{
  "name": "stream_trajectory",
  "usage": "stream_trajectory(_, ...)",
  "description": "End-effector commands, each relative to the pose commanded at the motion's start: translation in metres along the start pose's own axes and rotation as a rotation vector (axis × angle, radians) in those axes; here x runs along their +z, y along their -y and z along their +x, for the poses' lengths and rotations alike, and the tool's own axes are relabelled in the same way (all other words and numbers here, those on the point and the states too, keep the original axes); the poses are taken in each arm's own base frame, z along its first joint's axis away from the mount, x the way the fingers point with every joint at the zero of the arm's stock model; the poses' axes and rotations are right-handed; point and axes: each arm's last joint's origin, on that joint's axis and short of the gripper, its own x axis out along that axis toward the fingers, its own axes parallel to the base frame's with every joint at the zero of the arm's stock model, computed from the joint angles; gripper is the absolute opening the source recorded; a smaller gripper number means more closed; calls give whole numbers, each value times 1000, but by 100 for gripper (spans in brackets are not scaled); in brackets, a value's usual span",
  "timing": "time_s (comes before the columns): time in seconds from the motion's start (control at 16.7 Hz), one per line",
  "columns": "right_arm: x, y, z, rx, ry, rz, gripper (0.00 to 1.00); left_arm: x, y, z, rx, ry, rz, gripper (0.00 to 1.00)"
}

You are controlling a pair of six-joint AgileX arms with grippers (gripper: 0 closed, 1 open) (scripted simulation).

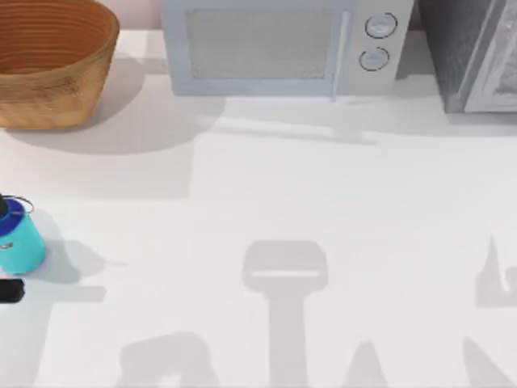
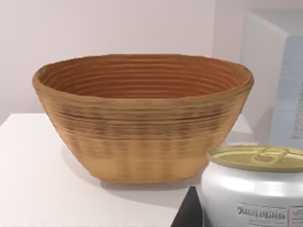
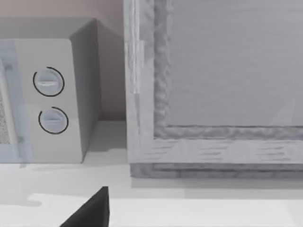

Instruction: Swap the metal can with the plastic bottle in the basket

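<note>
At the table's far-left corner sat the basket (image 1: 50,65), and the left wrist view looked straight at its wall with the metal can (image 2: 253,189) upright and close in front of the camera, apparently carried by my left arm, though I cannot tell how its jaws stood. Plastic bottle (image 1: 18,236) stood upright at the left edge, well short of the basket. Microwave (image 1: 279,47) stood right of the basket; my right arm idled facing the grey box right of the microwave
</note>
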Motion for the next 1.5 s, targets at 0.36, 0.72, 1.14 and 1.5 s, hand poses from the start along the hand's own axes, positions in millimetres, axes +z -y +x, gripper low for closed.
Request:
stream_trajectory(0.36,0,0,0,0,0,0,100,-16,0,0,16,35,0,0)
stream_trajectory(0.72,0,0,0,0,0,0,100,-8,1,1,-14,38,4,0)
stream_trajectory(1.14,0,0,0,0,0,0,100,54,16,24,-258,85,17,0)
stream_trajectory(1.5,0,0,0,0,0,0,100,94,36,67,-479,110,31,0)
